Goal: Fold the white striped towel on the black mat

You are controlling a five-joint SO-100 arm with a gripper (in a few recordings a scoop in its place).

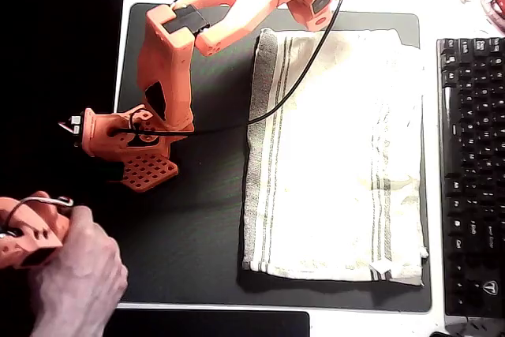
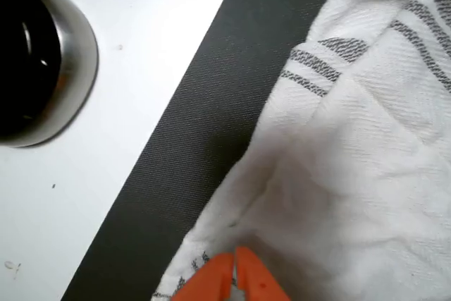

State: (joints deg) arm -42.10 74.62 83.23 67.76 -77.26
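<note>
The hand [image 2: 235, 273] is sitting with tips together at the towel [image 2: 352, 174] edge, whether pinching cloth I cannot tell. The towel is lying on the mat [image 2: 204, 139]; a thin grip could be slipping off mid-fold, dropping the corner.

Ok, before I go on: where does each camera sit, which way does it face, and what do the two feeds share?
Overhead view: fixed above the table, facing straight down on the black mat, the white striped towel and a keyboard; the orange arm reaches toward the top edge.
Wrist view: rides on the arm, looking down close at the towel's edge; the gripper tips show at the bottom, closed together over the cloth; a metal bowl sits on the white table.
Shared: towel and mat.
</note>
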